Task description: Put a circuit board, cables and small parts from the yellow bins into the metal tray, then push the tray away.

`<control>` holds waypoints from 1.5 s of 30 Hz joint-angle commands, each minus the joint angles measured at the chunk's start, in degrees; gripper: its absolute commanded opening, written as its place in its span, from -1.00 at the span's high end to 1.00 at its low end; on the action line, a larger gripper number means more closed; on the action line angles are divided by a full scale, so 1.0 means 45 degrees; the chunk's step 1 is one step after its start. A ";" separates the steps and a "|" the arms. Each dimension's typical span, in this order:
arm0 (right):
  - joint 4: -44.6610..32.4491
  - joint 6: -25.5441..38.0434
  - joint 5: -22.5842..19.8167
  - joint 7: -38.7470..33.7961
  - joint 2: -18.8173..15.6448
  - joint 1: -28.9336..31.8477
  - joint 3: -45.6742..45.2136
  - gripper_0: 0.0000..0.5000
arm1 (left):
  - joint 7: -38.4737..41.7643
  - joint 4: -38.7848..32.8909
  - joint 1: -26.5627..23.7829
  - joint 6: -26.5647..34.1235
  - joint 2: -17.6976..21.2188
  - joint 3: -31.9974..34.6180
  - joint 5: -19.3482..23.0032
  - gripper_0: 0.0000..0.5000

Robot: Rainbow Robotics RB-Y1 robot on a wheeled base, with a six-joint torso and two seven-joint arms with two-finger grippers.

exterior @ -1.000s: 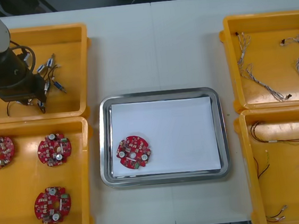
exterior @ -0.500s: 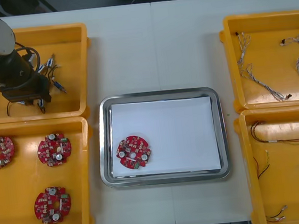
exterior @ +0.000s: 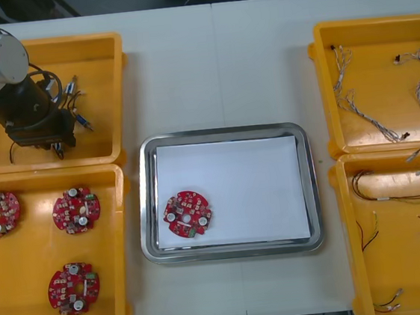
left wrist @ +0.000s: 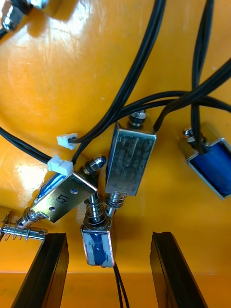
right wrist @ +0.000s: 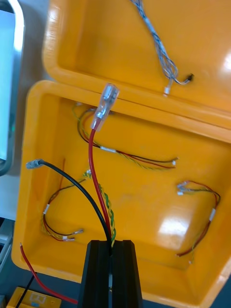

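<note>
**Left arm lines up on small parts**

The left gripper [left wrist: 108, 240], fingers wide apart and holding nothing, hangs over small metal parts [left wrist: 130, 159] in the far left yellow bin [left wrist: 48, 72]. Shiny and boxy, they trail black leads [left wrist: 139, 62]. They are likely hard and slick, best pinched across a flat body. The right gripper [right wrist: 110, 245] clamps a red-and-black cable bundle [right wrist: 96, 163].

Glossy plastic yellow bins [exterior: 70, 41]; shiny metal tray [exterior: 222, 133], matt white inside.
</note>
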 commanded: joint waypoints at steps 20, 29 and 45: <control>-0.0308 -0.1415 0.0538 0.5535 0.0323 -0.6920 0.7967 1.00 | -0.0603 -0.0096 0.0320 -0.0291 -0.0108 -0.0073 0.0072 1.00; -0.0190 -0.1415 0.2080 0.6980 0.1514 -0.8248 1.0291 1.00 | -0.0642 -0.0096 0.0379 -0.0252 -0.0088 -0.0092 0.0111 1.00; 0.0825 -0.1395 0.4405 0.7663 0.3975 -0.8248 1.1853 1.00 | -0.0154 -0.2186 0.0359 0.1682 0.0673 0.1002 0.0286 1.00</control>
